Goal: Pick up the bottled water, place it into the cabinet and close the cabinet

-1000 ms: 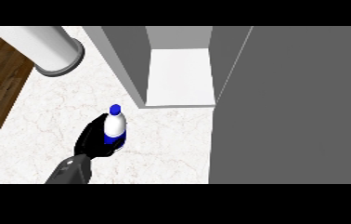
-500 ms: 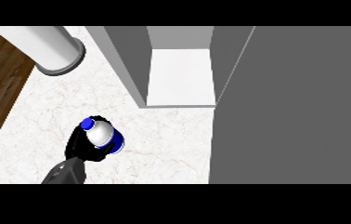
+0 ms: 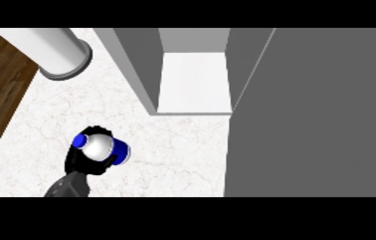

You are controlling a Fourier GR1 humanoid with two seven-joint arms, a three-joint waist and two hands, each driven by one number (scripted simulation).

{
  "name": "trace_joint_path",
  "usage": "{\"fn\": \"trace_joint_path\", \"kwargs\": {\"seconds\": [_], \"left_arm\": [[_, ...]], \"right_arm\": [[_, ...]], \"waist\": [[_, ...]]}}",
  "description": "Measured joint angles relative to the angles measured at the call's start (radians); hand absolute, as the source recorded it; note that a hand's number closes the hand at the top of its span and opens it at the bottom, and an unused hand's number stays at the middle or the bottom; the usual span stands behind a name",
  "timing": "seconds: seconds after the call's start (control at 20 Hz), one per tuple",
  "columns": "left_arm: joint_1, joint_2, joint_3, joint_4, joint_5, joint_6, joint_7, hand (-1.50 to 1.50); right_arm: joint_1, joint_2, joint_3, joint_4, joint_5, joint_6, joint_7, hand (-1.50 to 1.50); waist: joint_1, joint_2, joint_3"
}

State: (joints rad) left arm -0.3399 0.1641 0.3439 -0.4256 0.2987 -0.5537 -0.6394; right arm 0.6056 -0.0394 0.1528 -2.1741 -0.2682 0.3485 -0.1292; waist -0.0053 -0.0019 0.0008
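Observation:
The bottled water (image 3: pixel 100 147), white with a blue cap and a blue band, shows at the lower left of the head view. It is tilted, its cap pointing up and to the left. My left hand (image 3: pixel 86 165) is curled round the bottle from below, and the grey forearm enters from the lower edge. The cabinet (image 3: pixel 194 82) stands open further back and to the right, its white shelf bare. Its grey door (image 3: pixel 303 115) is swung out and fills the right side. My right hand shows nowhere.
A white cylinder with a grey rim (image 3: pixel 55 51) lies at the back left on the marble counter (image 3: pixel 176 149). Brown wood (image 3: pixel 13 82) borders the counter's left edge. The cabinet's grey side wall (image 3: pixel 137 64) stands between the bottle and the shelf.
My left hand has carried the bottle left and nearer to me, away from the cabinet opening. The bottle has tipped from upright to slanted.

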Motion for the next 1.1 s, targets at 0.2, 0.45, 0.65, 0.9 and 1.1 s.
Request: {"fn": "trace_joint_path", "kwargs": {"seconds": [0.2, 0.45, 0.65, 0.9, 1.1], "left_arm": [[0.032, -0.033, -0.01, -0.101, 0.046, -0.003, 0.068, 1.5], [0.102, -0.066, -0.047, -0.268, 0.086, 0.009, 0.155, 1.5], [0.155, -0.109, -0.101, -0.461, 0.12, 0.069, 0.264, 1.5], [0.189, -0.147, -0.196, -0.641, 0.143, 0.169, 0.343, 1.5], [0.173, -0.157, -0.285, -0.779, 0.16, 0.301, 0.41, 1.5]], "right_arm": [[0.008, 0.006, 0.008, 0.012, 0.01, 0.002, -0.021, -1.5], [-0.02, 0.013, 0.024, 0.036, 0.027, -0.003, -0.026, -1.5], [-0.032, 0.008, 0.023, 0.007, 0.008, -0.02, 0.019, -1.5], [0.008, 0.016, 0.055, 0.016, 0.032, -0.011, -0.021, -1.5], [-0.01, 0.009, 0.049, 0.03, 0.016, -0.013, -0.01, -1.5]], "waist": [[0.004, -0.001, 0.0], [0.006, -0.001, 0.0], [0.01, -0.002, 0.0], [0.005, -0.002, 0.0], [0.005, -0.002, 0.0]]}}
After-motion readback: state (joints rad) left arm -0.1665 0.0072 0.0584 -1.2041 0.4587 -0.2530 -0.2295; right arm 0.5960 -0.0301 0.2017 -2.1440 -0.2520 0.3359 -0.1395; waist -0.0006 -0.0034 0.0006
